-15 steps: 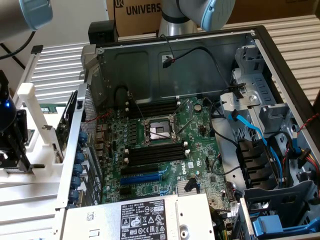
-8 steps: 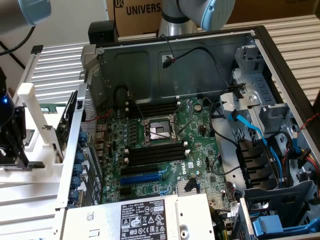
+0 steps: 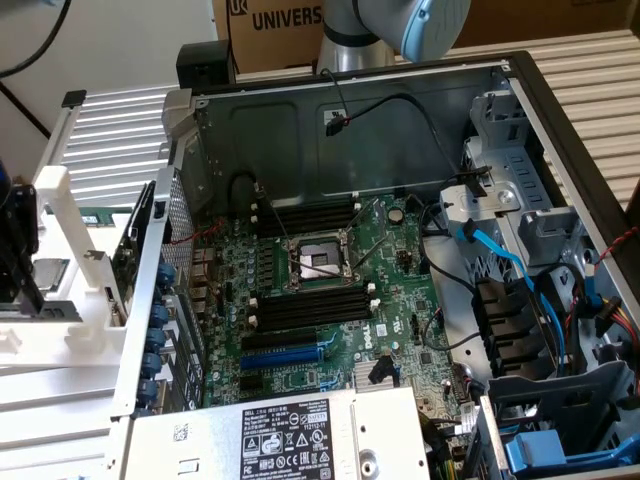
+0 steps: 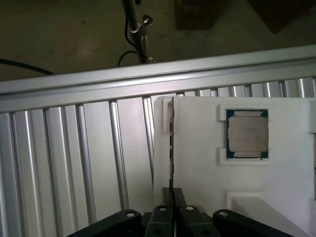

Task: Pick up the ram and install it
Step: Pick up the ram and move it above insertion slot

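gripper [image 4: 172, 197]: at the exterior view's left, fingers clamped on the ram's [image 4: 171, 148] thin edge.
ram: held in the gripper, just above the white holder [image 4: 197, 168].
lift: done, the ram is out of the holder.
black slots [image 3: 305, 305]: right, in the open case [image 3: 350, 120], seemingly empty.

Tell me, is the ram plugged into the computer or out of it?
Out. The ram hangs just above the white holder, the gripper shut on its end; the black memory slots look empty.
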`<state>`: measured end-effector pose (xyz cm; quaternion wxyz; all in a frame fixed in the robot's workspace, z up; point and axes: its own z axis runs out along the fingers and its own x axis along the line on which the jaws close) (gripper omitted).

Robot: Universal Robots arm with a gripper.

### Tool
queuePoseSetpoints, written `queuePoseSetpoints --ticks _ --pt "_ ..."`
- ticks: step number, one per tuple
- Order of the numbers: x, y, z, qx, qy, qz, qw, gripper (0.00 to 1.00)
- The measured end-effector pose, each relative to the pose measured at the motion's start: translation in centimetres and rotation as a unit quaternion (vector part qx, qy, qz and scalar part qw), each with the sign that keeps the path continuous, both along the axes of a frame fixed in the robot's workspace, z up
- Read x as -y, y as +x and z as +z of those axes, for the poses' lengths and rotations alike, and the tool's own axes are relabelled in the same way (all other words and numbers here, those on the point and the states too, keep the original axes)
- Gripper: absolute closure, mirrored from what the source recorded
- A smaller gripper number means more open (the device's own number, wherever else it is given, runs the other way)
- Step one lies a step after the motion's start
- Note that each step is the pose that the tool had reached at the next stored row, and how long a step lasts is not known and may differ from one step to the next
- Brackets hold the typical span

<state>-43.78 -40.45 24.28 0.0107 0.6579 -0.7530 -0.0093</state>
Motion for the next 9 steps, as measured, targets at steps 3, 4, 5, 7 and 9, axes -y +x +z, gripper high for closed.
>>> queuePoseSetpoints --ticks 3,4,5,7,9 --pt "0.00 -0.1 1.17 0.0000 0.0000 0.000 1.0000 0.88" --pt "0.00 -0.2 1.57 0.0000 0.0000 0.000 1.0000 0.88" --pt "0.00 -0.2 1.99 0.0001 0.0000 0.000 1.0000 0.88" --pt "0.01 -0.2 2.94 0.0000 0.0000 0.000 1.0000 0.88" --pt "0.01 -0.3 3.82 0.0000 0.0000 0.000 1.0000 0.88"
